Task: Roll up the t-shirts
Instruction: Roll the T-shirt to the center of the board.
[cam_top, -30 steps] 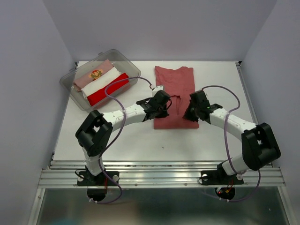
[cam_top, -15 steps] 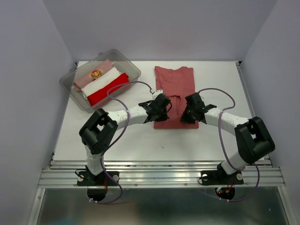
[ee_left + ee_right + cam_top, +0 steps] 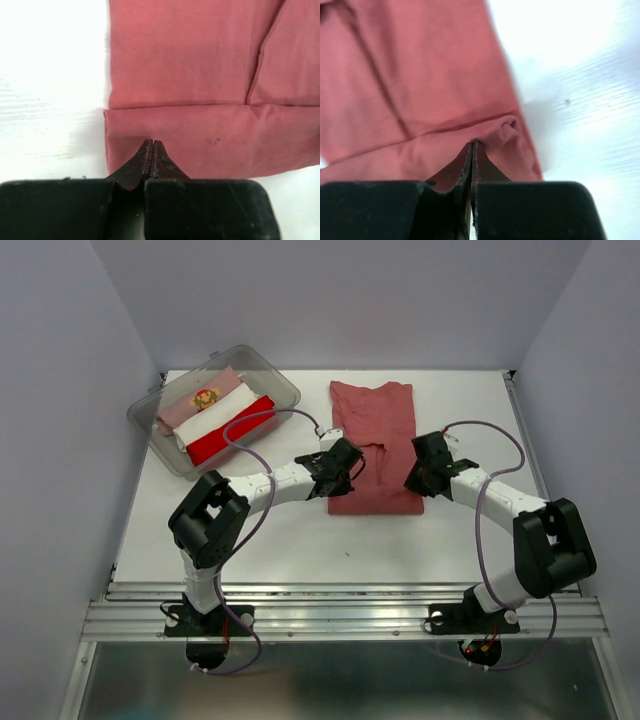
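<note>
Shows three rolled bundles (image 3: 215, 415) in the tub (image 3: 283, 388), the brick-red t-shirt (image 3: 372, 430) barely started, its turned hem under the shut right gripper (image 3: 472, 144), left gripper (image 3: 151, 142) pressed shut there too.

The right end effector (image 3: 416, 485) has swung back toward the right edge of the muted brick-red cloth t-shirt (image 3: 375, 420), after drifting centre-ward. The left end effector (image 3: 340, 485) edged slightly left.

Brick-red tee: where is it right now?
Top view: the tee lies flat in the middle, right of the tub, with the left gripper and right gripper shut at its folded near edge.
</note>
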### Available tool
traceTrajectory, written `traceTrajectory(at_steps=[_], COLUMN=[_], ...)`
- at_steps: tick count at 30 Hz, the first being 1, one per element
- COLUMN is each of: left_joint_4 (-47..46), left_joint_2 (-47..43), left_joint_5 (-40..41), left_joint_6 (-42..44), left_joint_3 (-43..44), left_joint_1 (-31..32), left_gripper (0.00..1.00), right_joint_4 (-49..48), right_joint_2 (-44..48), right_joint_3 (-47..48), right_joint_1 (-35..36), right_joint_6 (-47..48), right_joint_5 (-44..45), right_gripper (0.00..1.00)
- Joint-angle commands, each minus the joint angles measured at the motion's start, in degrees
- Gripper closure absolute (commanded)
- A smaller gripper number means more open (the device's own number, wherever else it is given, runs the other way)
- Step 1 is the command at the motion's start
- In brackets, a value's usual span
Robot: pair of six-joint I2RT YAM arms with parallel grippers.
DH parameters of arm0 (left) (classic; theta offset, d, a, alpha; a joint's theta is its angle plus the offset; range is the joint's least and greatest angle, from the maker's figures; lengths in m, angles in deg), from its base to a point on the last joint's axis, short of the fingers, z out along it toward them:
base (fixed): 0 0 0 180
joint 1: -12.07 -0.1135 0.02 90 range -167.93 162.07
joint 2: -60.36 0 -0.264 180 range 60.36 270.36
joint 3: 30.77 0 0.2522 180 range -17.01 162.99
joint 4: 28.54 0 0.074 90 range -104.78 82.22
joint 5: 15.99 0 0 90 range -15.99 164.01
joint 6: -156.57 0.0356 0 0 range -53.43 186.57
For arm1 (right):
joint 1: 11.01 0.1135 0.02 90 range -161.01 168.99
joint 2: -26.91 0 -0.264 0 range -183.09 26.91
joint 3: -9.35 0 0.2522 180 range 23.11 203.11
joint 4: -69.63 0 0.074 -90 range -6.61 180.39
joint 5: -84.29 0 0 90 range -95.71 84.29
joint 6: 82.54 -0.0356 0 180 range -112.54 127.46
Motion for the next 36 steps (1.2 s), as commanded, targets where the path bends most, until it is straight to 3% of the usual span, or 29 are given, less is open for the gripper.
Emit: traceTrajectory(at_steps=[1,7,16,23,25,27,28,30,31,36], left_joint_4=[-0.23,-0.14,0.74,1.26,1.00,0.48,0.21,-0.31,-1.01,-1.98], left_joint_2=[0.23,2.88,-6.87,-12.24,-14.17,-16.44,-17.24,-18.82,-20.23,-22.17], left_joint_5=[2.00,2.88,5.34,2.71,1.91,1.38,1.03,0.68,-0.02,-3.01], left_joint_6=[1.92,2.79,4.73,3.24,2.45,1.22,0.78,-0.10,-0.63,-2.65], left_joint_3=[-0.60,-1.04,-1.21,-3.14,-4.02,-6.30,-8.14,-10.26,-12.27,-15.89], left_joint_1=[-1.47,-2.17,-2.17,-2.17,-2.17,-2.17,-2.09,-2.17,-2.17,-2.09], left_gripper=[1.00,1.00,1.00,1.00,1.00,1.00,0.98,0.89,0.75,0.53], right_joint_4=[-0.23,-0.67,2.41,2.58,1.89,0.83,0.13,-0.32,-0.41,0.12], right_joint_2=[-4.05,-6.70,6.99,11.23,13.07,14.83,16.58,18.08,19.48,22.75], right_joint_3=[-1.72,-2.34,2.93,1.01,-1.19,-4.16,-5.14,-6.99,-8.47,-11.91], right_joint_1=[-2.44,-2.45,-2.45,-2.45,-2.45,-2.45,-2.45,-2.45,-2.45,-2.45], right_joint_6=[2.24,2.59,6.98,8.57,7.87,7.61,7.34,7.78,7.78,5.15], right_joint_5=[5.11,5.20,2.91,6.25,6.08,5.12,4.94,5.29,5.81,3.11], right_gripper=[0.99,0.99,0.93,0.92,0.89,0.79,0.69,0.58,0.54,0.43])
